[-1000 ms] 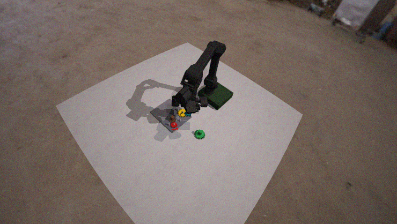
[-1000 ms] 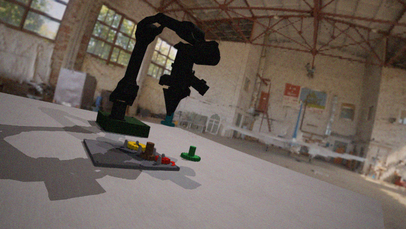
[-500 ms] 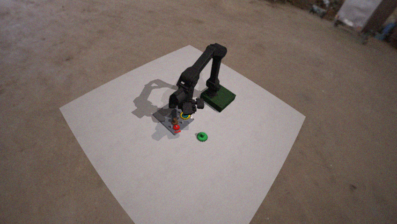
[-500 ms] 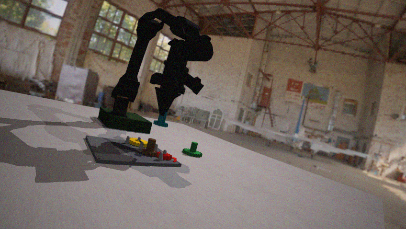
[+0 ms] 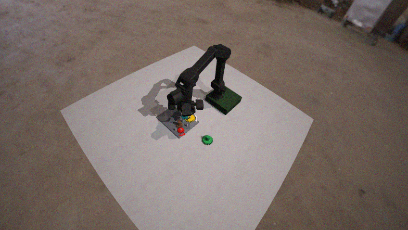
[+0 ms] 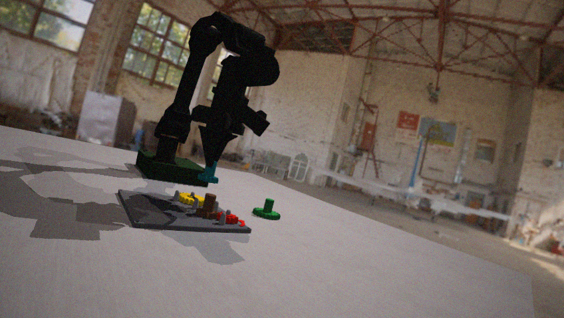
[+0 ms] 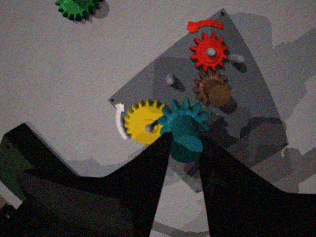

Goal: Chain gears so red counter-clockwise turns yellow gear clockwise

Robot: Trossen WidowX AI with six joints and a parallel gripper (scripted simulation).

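My gripper [image 6: 211, 162] [image 7: 185, 139] is shut on the teal gear [image 6: 207, 177] [image 7: 184, 119] by its stem and holds it above the grey board [image 5: 168, 125] [image 6: 157, 225] [image 7: 257, 106], clear of it. In the wrist view the teal gear overlaps the edge of the yellow gear [image 5: 190, 118] [image 6: 190, 198] [image 7: 140, 120]. The brown gear [image 5: 179, 123] [image 6: 209, 205] [image 7: 212, 90] is on the board beside the red gear [image 5: 180, 130] [image 6: 229, 218] [image 7: 208, 52]. The green gear [image 5: 207, 139] [image 6: 266, 213] [image 7: 78, 6] stands on the table off the board.
One bare peg [image 6: 222, 217] [image 7: 237, 58] stands beside the red gear. Another bare peg [image 7: 171, 80] stands between the yellow gear and the red gear's side. The arm's dark green base [image 5: 223, 99] [image 6: 173, 171] is behind the board. The gripper's shadow covers part of the board.
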